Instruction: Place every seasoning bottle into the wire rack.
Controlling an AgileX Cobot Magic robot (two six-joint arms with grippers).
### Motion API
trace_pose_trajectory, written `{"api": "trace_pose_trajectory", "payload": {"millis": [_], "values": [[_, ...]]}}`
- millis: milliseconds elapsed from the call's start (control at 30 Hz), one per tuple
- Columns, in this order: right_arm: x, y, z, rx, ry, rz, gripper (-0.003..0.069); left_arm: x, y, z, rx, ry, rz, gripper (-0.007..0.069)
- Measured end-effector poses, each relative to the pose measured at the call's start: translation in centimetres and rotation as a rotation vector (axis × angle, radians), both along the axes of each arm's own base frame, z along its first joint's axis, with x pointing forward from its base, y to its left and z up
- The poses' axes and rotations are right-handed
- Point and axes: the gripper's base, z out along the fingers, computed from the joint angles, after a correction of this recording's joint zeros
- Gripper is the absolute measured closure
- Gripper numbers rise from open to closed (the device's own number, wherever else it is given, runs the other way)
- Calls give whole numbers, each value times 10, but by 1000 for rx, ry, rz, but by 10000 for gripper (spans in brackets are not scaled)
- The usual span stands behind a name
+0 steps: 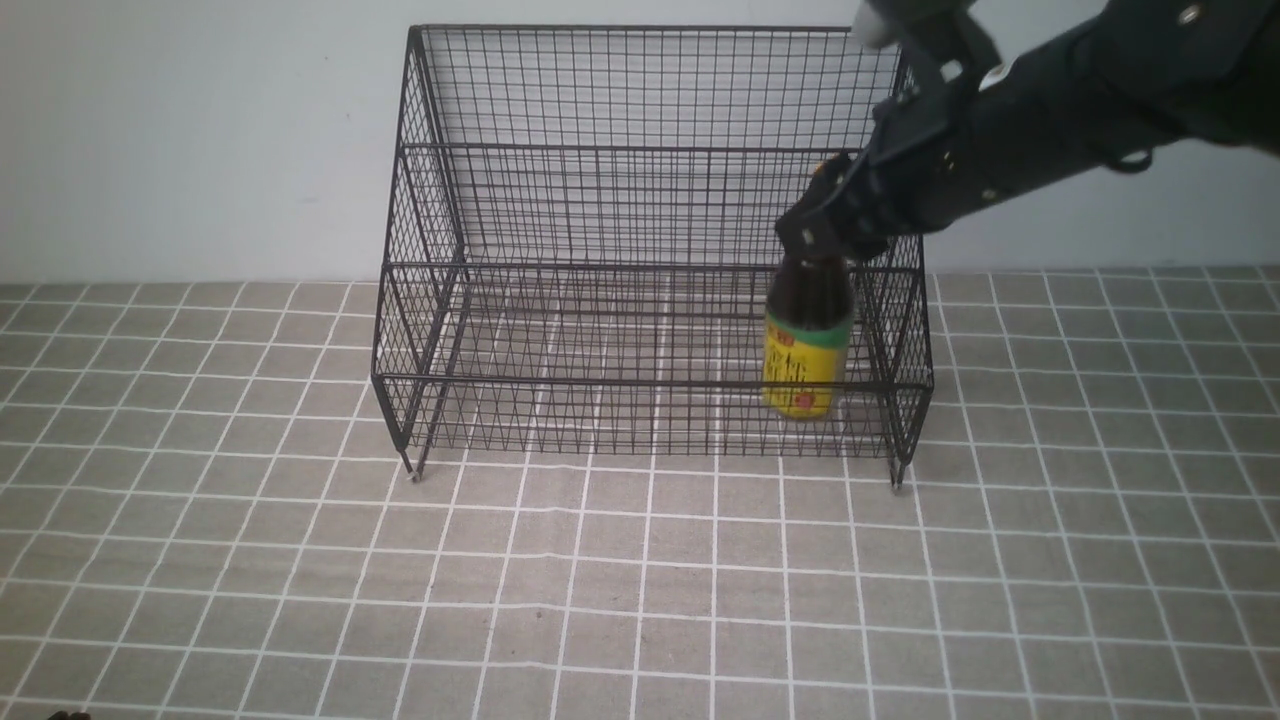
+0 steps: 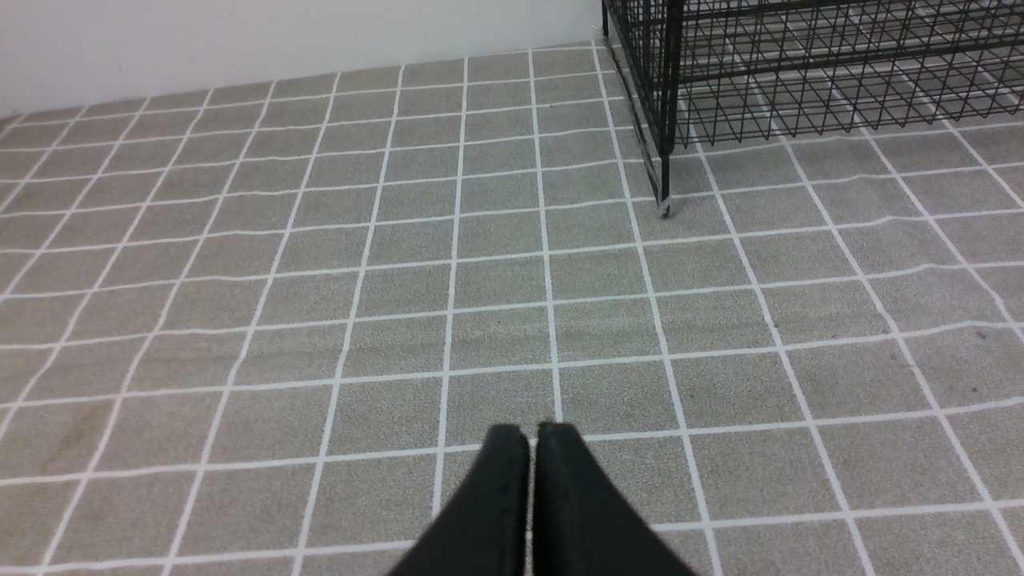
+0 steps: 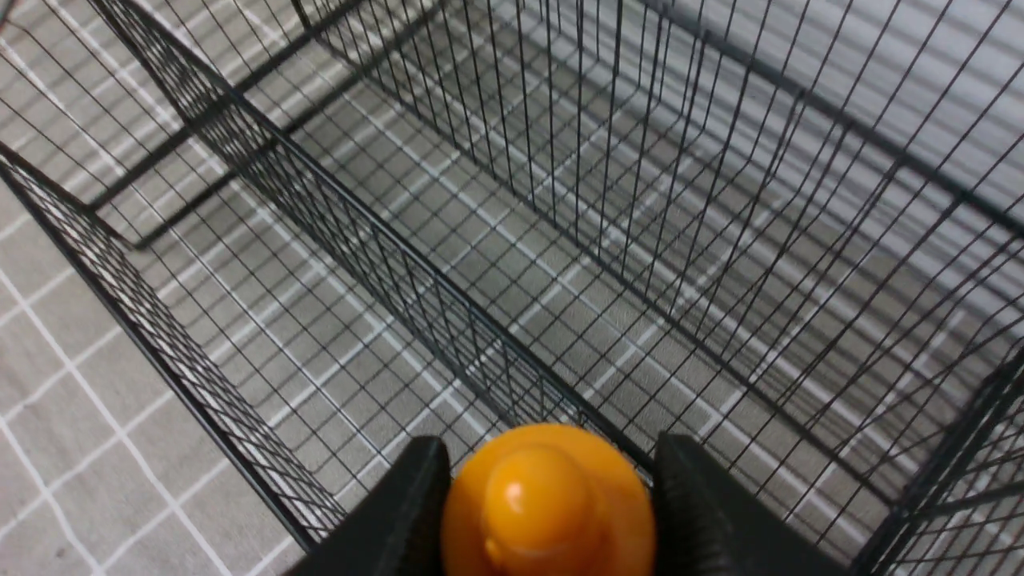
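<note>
The seasoning bottle (image 1: 806,360), dark with a yellow and green label, stands upright inside the lower front tier of the black wire rack (image 1: 640,200), near its right end. My right gripper (image 1: 825,235) reaches in from the upper right and is shut on the bottle's top. In the right wrist view the orange cap (image 3: 548,504) sits between my two black fingers (image 3: 412,512), with the gripper (image 3: 552,448) above the rack's tiers (image 3: 384,240). I cannot tell whether the bottle rests on the tier floor. My left gripper (image 2: 532,436) is shut and empty over the cloth.
A grey cloth with a white grid (image 1: 640,580) covers the table in front of the rack. The rack's front left foot (image 2: 664,210) shows in the left wrist view, far ahead of the left gripper. A pale wall (image 1: 180,130) stands behind.
</note>
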Motion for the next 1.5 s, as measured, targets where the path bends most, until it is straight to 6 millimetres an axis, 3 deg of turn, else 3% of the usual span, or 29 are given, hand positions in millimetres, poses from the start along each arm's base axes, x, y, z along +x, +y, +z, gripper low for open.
{"api": "trace_pose_trajectory", "payload": {"millis": [100,233,400,433,533,633,767,800,867,1000,1033,1067,1133,1167,1233,1267,1300,1333,1433,1500], "values": [[6,2,-16,-15,43,7,359,0,0,0,0,0,0,631],[6,3,-16,-10,52,13,358,0,0,0,0,0,0,631],[5,3,-16,-13,65,16,281,0,0,0,0,0,0,631],[1,1,-11,-30,60,21,234,0,0,0,0,0,0,631],[-7,-3,2,-50,45,29,191,0,0,0,0,0,0,631],[-26,-11,33,-57,2,23,171,0,0,0,0,0,0,631],[-63,-24,82,-31,-48,-2,174,0,0,0,0,0,0,631],[-87,-32,108,4,-81,-30,190,0,0,0,0,0,0,631],[-106,-39,126,24,-106,-53,216,0,0,0,0,0,0,631],[-170,-68,176,86,-220,-174,338,0,0,0,0,0,0,631],[-200,-83,193,115,-271,-239,414,0,0,0,0,0,0,631],[-203,-85,194,119,-278,-247,424,0,0,0,0,0,0,631],[-249,-107,211,177,-367,-342,545,0,0,0,0,0,0,631],[-267,-116,212,200,-402,-377,600,0,0,0,0,0,0,631],[-299,-131,211,246,-480,-428,642,0,0,0,0,0,0,631],[-304,-133,207,253,-496,-437,650,0,0,0,0,0,0,631],[-329,-145,194,285,-575,-468,664,0,0,0,0,0,0,631],[-335,-148,193,293,-596,-473,665,0,0,0,0,0,0,631],[-357,-157,160,330,-696,-484,671,0,0,0,0,0,0,631],[-375,-162,124,395,-768,-477,671,0,0,0,0,0,0,631]]}}
